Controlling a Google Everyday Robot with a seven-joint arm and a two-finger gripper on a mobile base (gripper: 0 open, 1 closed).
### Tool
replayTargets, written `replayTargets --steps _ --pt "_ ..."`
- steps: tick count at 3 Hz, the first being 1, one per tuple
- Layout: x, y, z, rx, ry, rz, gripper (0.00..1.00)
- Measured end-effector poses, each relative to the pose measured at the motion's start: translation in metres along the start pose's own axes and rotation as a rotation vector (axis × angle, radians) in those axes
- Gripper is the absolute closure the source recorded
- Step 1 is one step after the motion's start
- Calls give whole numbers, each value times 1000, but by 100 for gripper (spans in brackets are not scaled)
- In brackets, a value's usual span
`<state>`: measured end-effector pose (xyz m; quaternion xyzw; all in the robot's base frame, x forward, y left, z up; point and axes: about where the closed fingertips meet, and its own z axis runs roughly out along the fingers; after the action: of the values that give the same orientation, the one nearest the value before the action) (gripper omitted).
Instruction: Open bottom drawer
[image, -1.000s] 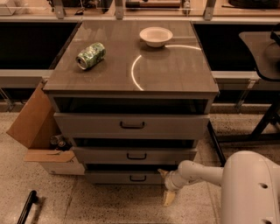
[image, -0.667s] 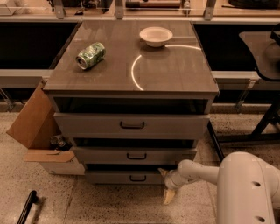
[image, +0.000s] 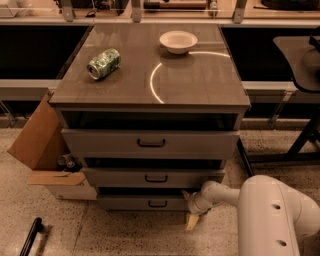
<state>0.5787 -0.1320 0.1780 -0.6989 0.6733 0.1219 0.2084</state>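
Drawers fill the middle of the frame, three grey fronts stacked under a cabinet top (image: 200, 75) that carries a green can (image: 103, 63) lying on its side at upper left and a white bowl (image: 178, 41) near the back edge. The bottom drawer (image: 125, 202) is the lowest and slimmest front, low in the frame just above the speckled floor (image: 125, 232), with its small dark handle (image: 157, 203) at its centre. A dark gap separates it from the middle drawer (image: 115, 177) above.

The robot's pale body (image: 275, 215) bulks in the lower right corner. From it the arm (image: 225, 192) reaches leftward and slightly down, nearly level, ending in a rounded wrist at the drawer's right end. The gripper (image: 189, 208) sits there, to the right of the handle and apart from it. It looks released: its two tips stand spread one above the other, the upper by the top right corner of the drawer front, the lower fingertip (image: 191, 221) pointing down towards the floor. I see nothing gripped between them.

A cardboard box (image: 35, 135) leans open against the cabinet's left side.
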Motion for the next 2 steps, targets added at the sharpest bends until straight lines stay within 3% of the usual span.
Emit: replayTargets --steps 1,2 --pt "6 2 12 -6 18 9 17" --pt "6 11 7 8 22 3 40"
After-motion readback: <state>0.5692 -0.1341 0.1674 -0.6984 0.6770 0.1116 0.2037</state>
